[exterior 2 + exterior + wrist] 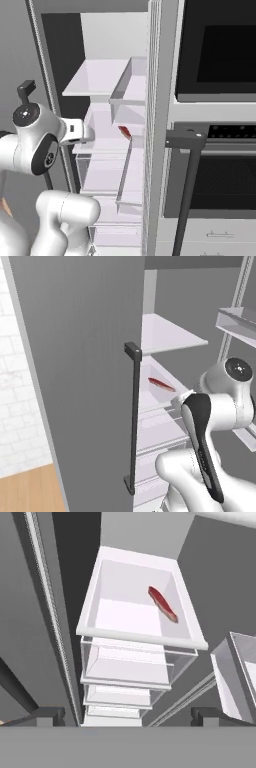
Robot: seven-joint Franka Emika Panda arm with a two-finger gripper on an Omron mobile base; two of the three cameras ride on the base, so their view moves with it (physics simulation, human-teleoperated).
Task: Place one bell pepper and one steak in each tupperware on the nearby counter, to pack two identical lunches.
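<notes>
Fetching the first steak [163, 604] from the open fridge: lies by the right wall of a white drawer [100, 587]. Tool [127, 717] spread wide, empty, above. Next, probably: descend, straddle, close.

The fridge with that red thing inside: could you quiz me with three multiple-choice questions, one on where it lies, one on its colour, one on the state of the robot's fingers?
1. Where does the steak lie?
A. in a white drawer of the open fridge
B. on the floor
C. in the oven

2. What colour is it?
A. green
B. dark red
C. yellow

3. How are the fingers?
A. shut on the steak
B. spread apart, empty
C. gripping the door handle

Answers: 1 A, it rests against the drawer's wall; 2 B, red against white; 3 B, both tips stand wide, nothing between.
</notes>
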